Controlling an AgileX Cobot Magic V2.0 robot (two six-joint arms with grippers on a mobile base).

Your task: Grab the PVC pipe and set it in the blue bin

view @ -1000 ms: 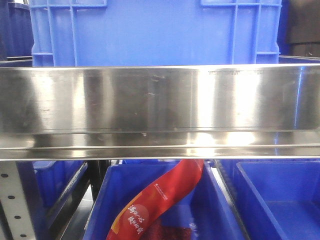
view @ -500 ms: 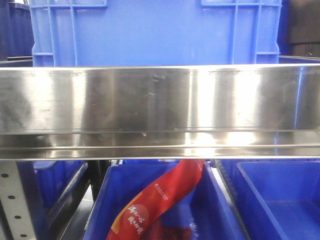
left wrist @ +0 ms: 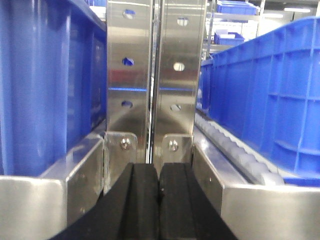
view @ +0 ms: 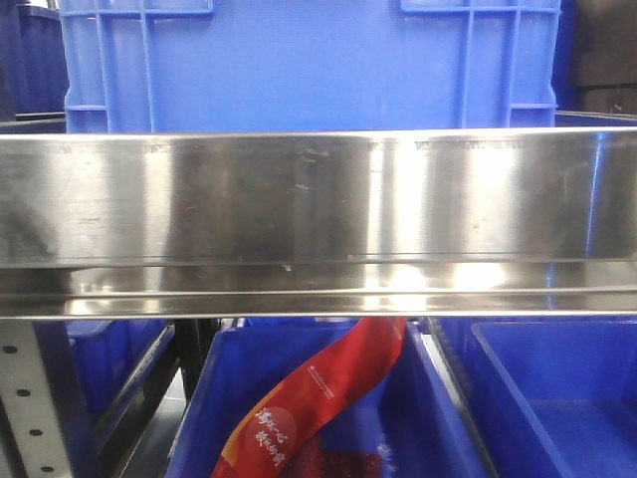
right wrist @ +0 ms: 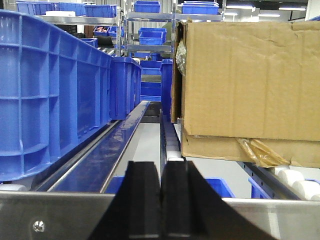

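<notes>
No PVC pipe shows in any view. A large blue bin [view: 309,65] stands on the steel shelf rail [view: 318,219] straight ahead, and more blue bins [view: 309,398] sit below the rail. My left gripper [left wrist: 159,172] is shut with nothing between its black pads; it points at a perforated steel upright [left wrist: 152,75] between two blue bins. My right gripper [right wrist: 161,172] is also shut and empty, level with a steel shelf edge, looking down a lane between a blue bin [right wrist: 50,90] and a cardboard box [right wrist: 245,85].
A red printed bag [view: 318,398] lies in the lower middle bin. Roller tracks [left wrist: 235,150] run beside the right-hand bin [left wrist: 270,90] in the left wrist view. Further shelves with blue bins [right wrist: 150,30] stand in the background.
</notes>
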